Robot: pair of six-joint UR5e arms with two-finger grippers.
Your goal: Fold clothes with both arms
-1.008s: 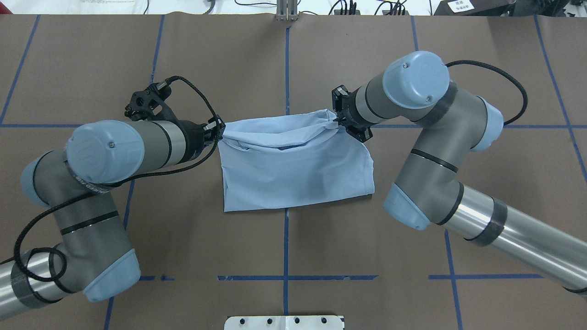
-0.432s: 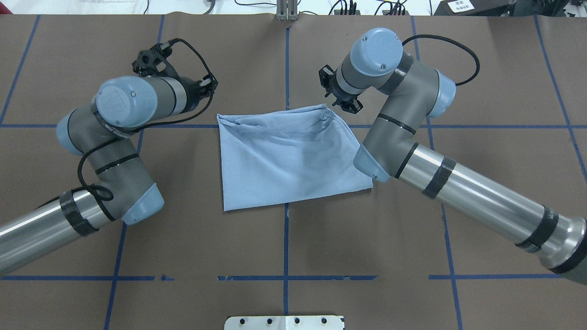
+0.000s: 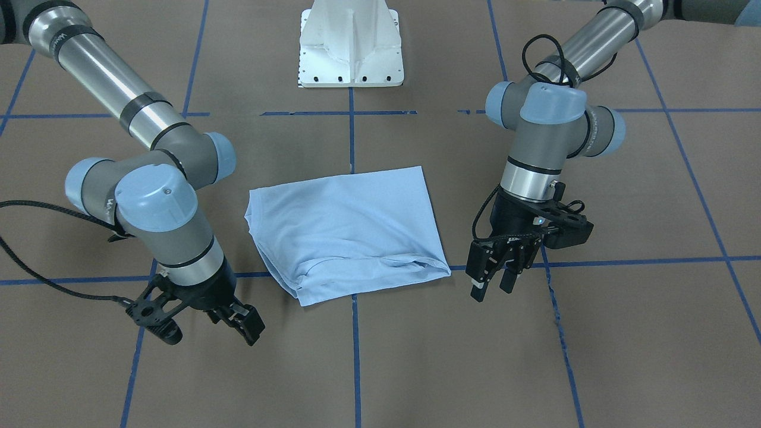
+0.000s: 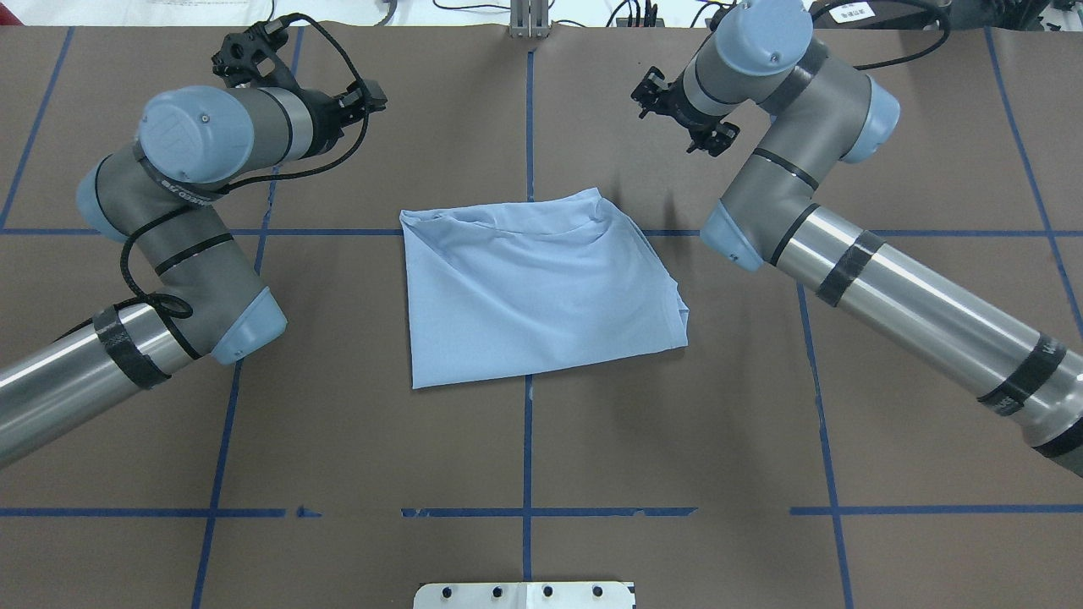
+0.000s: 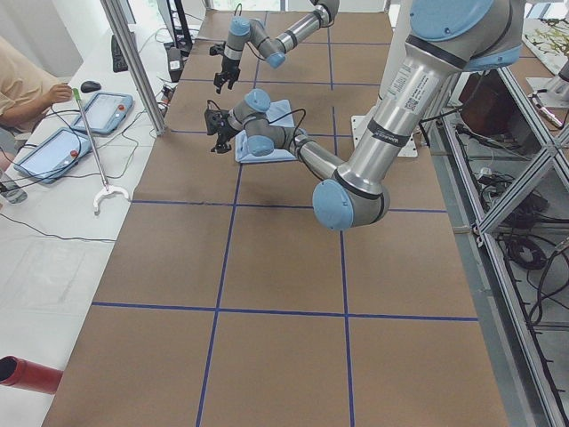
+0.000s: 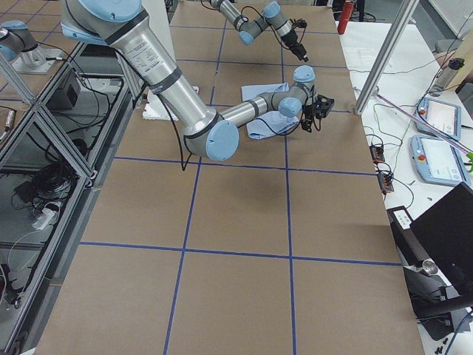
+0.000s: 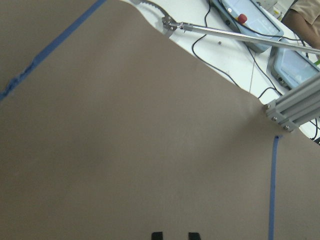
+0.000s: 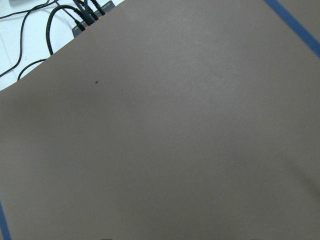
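Withdrawn beyond the rumpled edge of the folded light blue fabric T-shirt (image 3: 345,229), black two-finger left gripper (image 3: 490,279) and right gripper (image 3: 236,319) hang parted, empty, probably so the fold can settle.

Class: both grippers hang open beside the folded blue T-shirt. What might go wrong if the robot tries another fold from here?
1. The T-shirt lies skewed, its edges not lined up. A further fold would probably lock that in.
2. Its edge towards the left gripper and right gripper is bunched in layers, so a regrasp may pinch only the top layer and pull the fold open.
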